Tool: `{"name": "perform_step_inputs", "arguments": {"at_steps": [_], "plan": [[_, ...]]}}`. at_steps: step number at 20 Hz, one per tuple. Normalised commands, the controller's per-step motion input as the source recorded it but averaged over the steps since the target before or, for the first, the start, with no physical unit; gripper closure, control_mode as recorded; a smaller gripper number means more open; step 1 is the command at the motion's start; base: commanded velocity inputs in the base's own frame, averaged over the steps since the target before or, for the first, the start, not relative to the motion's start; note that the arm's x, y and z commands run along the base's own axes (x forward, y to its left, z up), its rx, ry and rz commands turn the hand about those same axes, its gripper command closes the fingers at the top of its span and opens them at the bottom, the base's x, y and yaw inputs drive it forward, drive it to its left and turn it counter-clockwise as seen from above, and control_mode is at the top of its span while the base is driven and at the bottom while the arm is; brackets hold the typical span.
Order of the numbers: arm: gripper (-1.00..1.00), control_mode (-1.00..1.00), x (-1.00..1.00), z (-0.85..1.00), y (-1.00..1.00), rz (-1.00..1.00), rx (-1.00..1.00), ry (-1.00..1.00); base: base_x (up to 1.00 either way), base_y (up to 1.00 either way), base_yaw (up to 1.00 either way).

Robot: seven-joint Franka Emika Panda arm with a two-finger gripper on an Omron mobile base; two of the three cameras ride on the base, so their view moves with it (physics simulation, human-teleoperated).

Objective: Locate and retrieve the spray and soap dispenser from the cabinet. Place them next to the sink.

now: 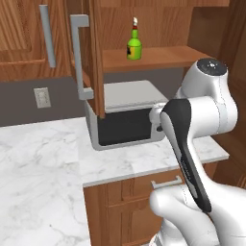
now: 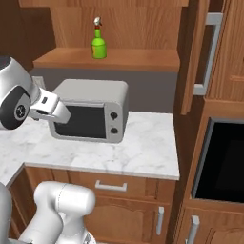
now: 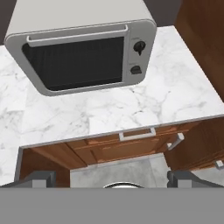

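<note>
Nothing retrieved yet: spray (image 1: 134, 44) sits on cabinet shelf (image 1: 158, 57), well above gripper (image 3: 112, 178), jaws apart & empty over floor. Soap dispenser prob. hidden.

Open wall cabinet above a counter crowded by a microwave.

The cabinet (image 2: 114, 57) stands open, its door (image 1: 93, 53) swung out edge-on at the left, its bar handle (image 1: 79, 57) jutting into the approach. The wooden shelf (image 2: 138, 59) is mostly bare, with free room on both sides of the spray (image 2: 98, 44) standing towards its left. Directly below, a grey microwave (image 2: 93, 116) takes up the back of the marble counter (image 2: 143, 152), leaving open surface in front and to its right. A tall wooden panel (image 2: 190, 57) walls off the right side.
</note>
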Motion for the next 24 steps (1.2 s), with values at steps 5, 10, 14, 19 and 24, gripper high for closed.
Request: {"name": "perform_step_inputs", "arguments": {"at_steps": [5, 10, 14, 19, 24], "plan": [[-1.00, 1.00, 0.00, 0.00, 0.00, 0.00, 0.00, 0.00, 0.35, -0.12, 0.02], [-1.00, 1.00, 0.00, 0.00, 0.00, 0.00, 0.00, 0.00, 0.44, -0.29, 0.07], [-1.00, 1.00, 0.00, 0.00, 0.00, 0.00, 0.00, 0.00, 0.53, -0.43, 0.12], [-1.00, 1.00, 0.00, 0.00, 0.00, 0.00, 0.00, 0.00, 0.49, -0.32, 0.13], [-1.00, 1.00, 0.00, 0.00, 0.00, 0.00, 0.00, 0.00, 0.56, -0.03, 0.07]]}}
